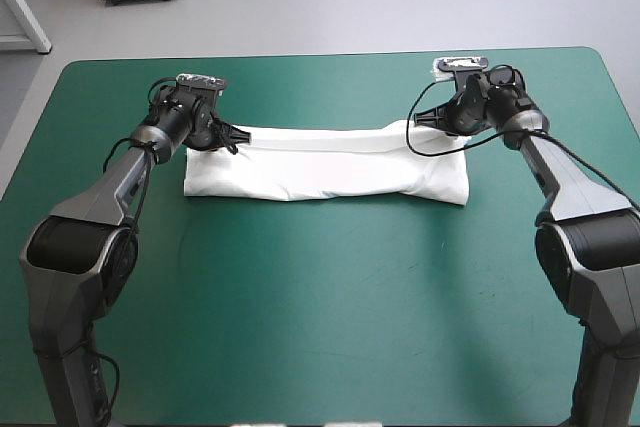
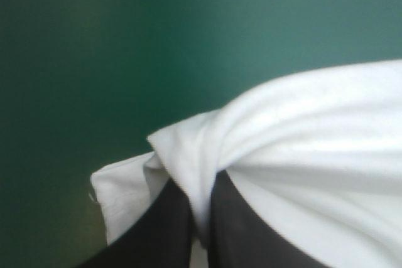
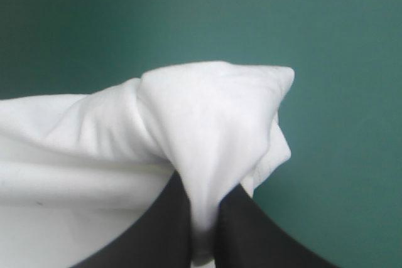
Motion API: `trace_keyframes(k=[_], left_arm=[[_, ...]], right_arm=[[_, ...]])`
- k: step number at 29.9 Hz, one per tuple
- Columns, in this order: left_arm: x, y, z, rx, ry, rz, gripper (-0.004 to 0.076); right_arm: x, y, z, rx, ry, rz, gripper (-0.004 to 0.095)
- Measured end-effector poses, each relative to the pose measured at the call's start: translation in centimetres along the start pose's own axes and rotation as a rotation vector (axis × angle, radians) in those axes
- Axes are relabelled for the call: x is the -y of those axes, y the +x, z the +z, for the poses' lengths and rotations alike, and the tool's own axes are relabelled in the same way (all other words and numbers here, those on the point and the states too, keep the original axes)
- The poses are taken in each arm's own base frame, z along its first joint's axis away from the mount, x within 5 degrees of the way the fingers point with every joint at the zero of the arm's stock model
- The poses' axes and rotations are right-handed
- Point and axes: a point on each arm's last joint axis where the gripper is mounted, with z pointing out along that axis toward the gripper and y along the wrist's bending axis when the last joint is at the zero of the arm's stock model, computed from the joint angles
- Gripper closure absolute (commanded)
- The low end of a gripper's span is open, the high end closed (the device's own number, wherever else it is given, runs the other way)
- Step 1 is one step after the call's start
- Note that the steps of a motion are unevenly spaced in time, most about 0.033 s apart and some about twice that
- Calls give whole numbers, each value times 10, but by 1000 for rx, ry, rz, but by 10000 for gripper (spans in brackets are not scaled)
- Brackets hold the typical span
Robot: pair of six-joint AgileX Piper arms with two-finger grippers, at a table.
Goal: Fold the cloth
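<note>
left gripper (image 2: 201,205) up close, black fingers clamped on a pinch of T-shirt (image 2: 295,136) | rest lies ahead of them, a long folded band on the teal-green cover (image 2: 94,61) | right gripper (image 3: 202,218) pinching the other end the same way | we reckon we're mid-fold | next: open both grippers, let go of the ends

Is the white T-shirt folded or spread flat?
Folded. The white short-sleeved T-shirt lies as a long narrow band; the left end effector and the right end effector each pinch one end.
</note>
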Motion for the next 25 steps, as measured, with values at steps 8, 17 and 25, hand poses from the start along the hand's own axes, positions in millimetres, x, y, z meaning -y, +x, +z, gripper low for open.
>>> trace_keyframes(k=[8,17,25], left_arm=[[1,-5,4,63,30,-26,392],[2,-5,-2,6,50,-51,315],[-4,-28,-58,107,57,-19,750]], right_arm=[[-2,3,4,-22,-20,0,595],[-2,-2,-10,-87,-20,2,450],[-2,-27,-43,-18,-18,1,551]])
